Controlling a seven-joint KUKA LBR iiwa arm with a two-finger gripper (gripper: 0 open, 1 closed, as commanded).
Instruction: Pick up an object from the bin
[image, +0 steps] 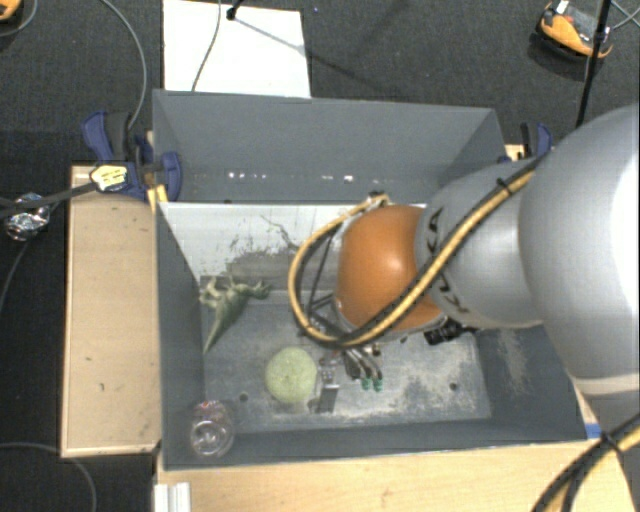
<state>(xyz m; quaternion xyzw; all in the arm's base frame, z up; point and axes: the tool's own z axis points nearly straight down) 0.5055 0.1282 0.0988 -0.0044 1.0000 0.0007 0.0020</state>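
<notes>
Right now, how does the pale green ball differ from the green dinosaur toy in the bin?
The pale green ball is round; the green dinosaur toy is thin and limbed, with a long tail. The ball is a lighter, yellowish green, the dinosaur darker. The ball lies right beside the pincer, the dinosaur farther off by the left wall. Both rest on the bin floor.

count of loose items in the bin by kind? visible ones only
Green toy dinosaur: 1
Pale green ball: 1
Clear round container: 1
Total: 3 visible. The arm covers part of the bin floor, so anything under it is not counted.
</notes>
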